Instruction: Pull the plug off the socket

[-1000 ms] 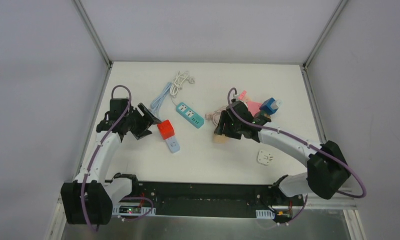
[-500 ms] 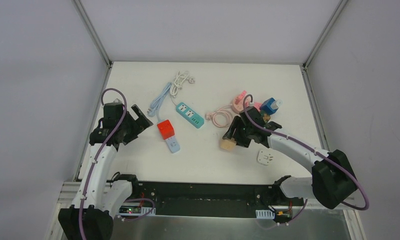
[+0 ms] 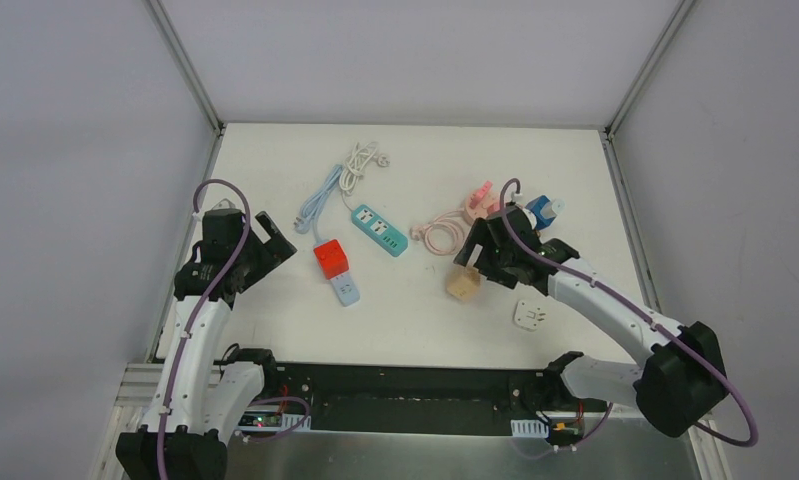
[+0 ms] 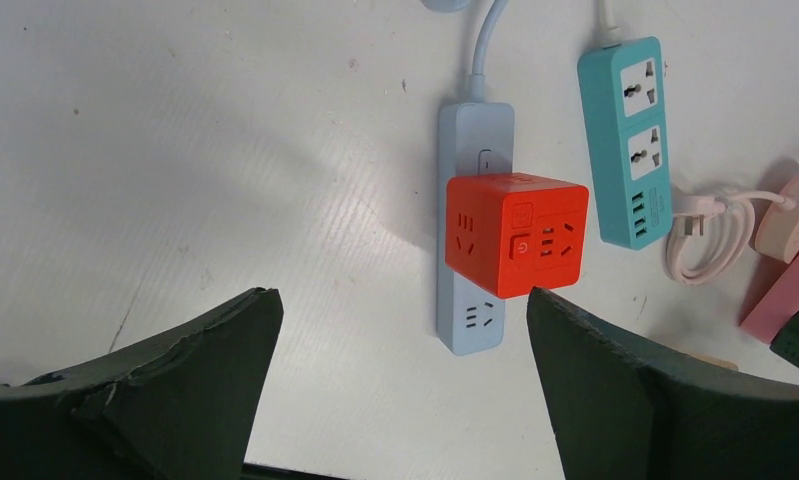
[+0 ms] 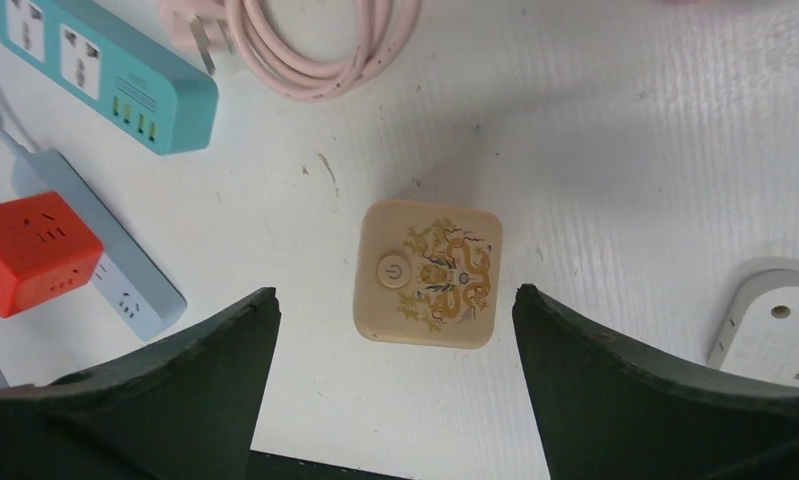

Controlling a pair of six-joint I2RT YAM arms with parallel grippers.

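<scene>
Withdrawn, left gripper (image 4: 397,298) and right gripper (image 5: 393,292) gape empty; the orange cube (image 3: 331,258) at three o'clock could drag its unbraced strip (image 3: 346,291).

Teal power strip (image 3: 379,229), coiled white cord (image 3: 359,163), white adapter (image 3: 529,316), blue cube (image 3: 541,210)

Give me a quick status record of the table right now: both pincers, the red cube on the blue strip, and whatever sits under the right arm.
left pincer: open, empty, hovering short of the red cube plug, not touching it
right pincer: open, empty, above the beige square adapter with dragon print, which lies flat on the white table, clear of both fingers
plug state: red cube seated on the light blue power strip, not pulled off
nearby: teal power strip, pink coiled cable, white adapter
</scene>
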